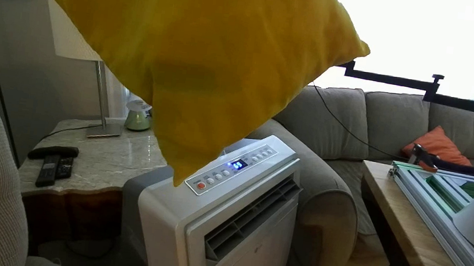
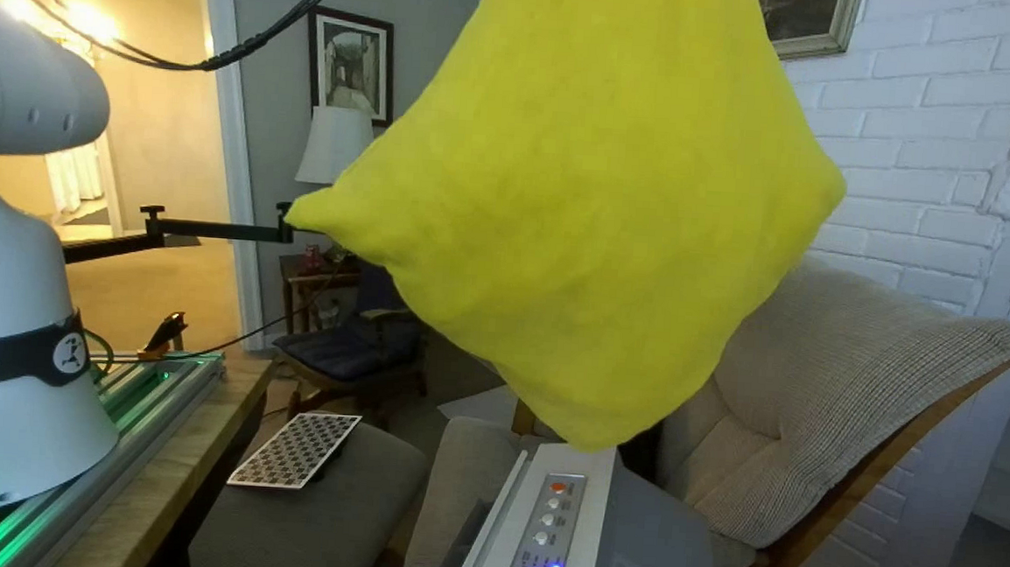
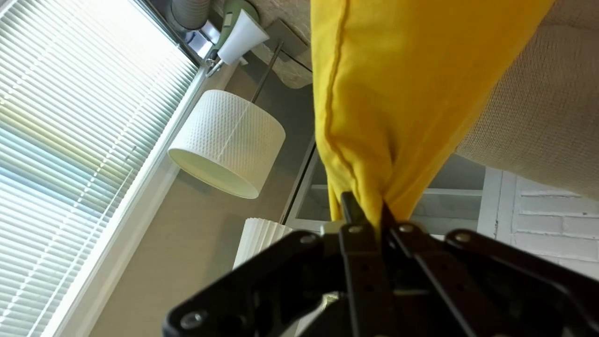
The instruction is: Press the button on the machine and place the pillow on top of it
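The bright-yellow pillow point(image 1: 228, 51) hangs corner-down in both exterior views point(image 2: 580, 209). It also fills the upper part of the wrist view point(image 3: 407, 93). My gripper point(image 3: 368, 203) is shut on a gathered, pinched part of it; the gripper is out of frame in both exterior views. The white machine point(image 1: 247, 237) stands below the pillow, and it also shows in an exterior view point(image 2: 664, 547). Its control strip has lit blue digits and an orange-red button point(image 1: 201, 185). The pillow's lowest corner overlaps the machine's top end in view; I cannot tell whether they touch.
A marble side table point(image 1: 141, 149) with a lamp point(image 1: 101, 91) and remotes point(image 1: 49, 169) stands beside the machine. A sofa arm point(image 1: 330, 179) and an armchair point(image 2: 749, 447) flank it. An orange-red cushion point(image 1: 438, 145) lies on the sofa. A black bar point(image 1: 390, 80) extends behind the pillow.
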{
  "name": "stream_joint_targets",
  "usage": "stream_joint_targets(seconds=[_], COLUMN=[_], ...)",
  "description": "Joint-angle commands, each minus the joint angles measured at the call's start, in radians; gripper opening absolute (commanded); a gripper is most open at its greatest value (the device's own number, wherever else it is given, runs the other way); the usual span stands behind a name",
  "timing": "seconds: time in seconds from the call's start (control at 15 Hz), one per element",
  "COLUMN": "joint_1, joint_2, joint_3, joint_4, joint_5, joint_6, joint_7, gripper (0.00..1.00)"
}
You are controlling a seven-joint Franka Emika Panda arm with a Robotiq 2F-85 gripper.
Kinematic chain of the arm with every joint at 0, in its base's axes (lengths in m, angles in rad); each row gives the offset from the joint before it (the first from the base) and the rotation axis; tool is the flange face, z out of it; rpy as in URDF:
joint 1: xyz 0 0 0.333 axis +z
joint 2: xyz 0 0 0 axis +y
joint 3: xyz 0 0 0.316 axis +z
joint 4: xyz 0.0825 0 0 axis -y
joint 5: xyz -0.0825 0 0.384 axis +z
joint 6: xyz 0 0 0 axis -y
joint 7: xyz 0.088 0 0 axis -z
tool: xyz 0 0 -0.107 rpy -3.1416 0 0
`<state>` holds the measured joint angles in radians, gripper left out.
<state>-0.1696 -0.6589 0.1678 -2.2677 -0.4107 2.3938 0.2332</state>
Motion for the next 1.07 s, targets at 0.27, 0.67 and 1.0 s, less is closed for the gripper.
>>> stream_joint_targets(seconds=[0.27,0.67,1.0], joint_1=[0.099,0.136,0.094], joint_2=[-0.084,-0.101,-0.120], joint_3=[-0.059,-0.065,-0.094], joint_4=[-0.053,-0.116,-0.195], joint_5=[0.116,0.188,0.174], joint_6=[-0.083,-0.106,-0.081], joint_7=[-0.035,-0.036,-0.014], gripper=[0.02,0.02,0.02])
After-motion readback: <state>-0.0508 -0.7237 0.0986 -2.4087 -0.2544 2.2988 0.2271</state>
